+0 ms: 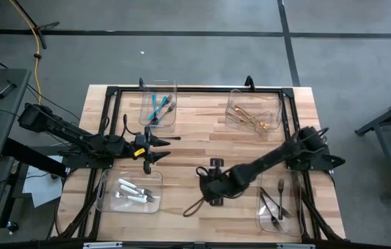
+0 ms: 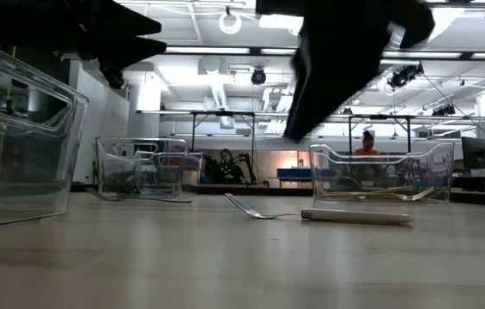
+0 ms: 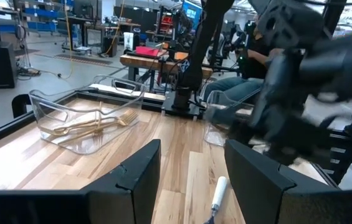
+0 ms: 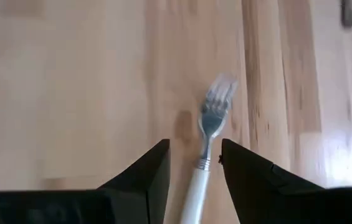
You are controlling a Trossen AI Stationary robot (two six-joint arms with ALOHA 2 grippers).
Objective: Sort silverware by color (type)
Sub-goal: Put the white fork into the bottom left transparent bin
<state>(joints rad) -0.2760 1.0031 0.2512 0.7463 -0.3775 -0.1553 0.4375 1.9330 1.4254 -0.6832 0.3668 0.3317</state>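
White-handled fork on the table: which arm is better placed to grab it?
Probably right: the right end effector hangs open over the fork, fingers either side of the handle. The left end effector, also open, sees only the handle and the start of the neck.

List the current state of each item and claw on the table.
White-handled fork: loose on the table, between the right claw's fingers, not gripped.
Right claw: open, over the fork.
Left claw: open, empty.
Teal bin: holds teal utensils.
Gold bin: holds gold utensils.
White bin: holds white-handled utensils.
Dark bin: holds dark utensils.
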